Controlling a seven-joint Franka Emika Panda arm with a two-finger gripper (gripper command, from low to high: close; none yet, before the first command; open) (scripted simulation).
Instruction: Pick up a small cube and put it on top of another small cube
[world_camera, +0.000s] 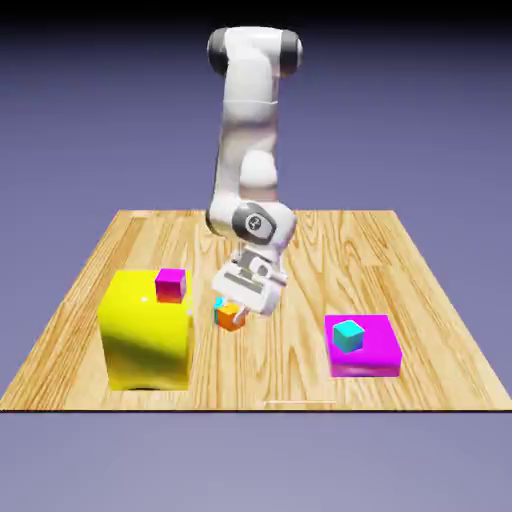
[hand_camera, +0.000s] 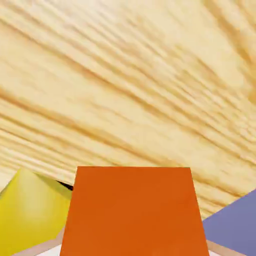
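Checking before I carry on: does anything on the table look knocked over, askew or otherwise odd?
Nothing stands out. The gripper is shut on the orange cube, beside the yellow cube carrying a magenta cube. A teal cube sits on the magenta block.

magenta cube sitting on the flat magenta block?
No, the small magenta cube sits on the big yellow cube; a teal cube tops the magenta block.

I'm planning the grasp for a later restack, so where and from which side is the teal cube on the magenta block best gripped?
Grip the teal cube across two opposite side faces, coming straight down from above. It sits on the flat magenta block with its top and sides exposed, and nothing stands close around it, so the jaws should likely fit over it.
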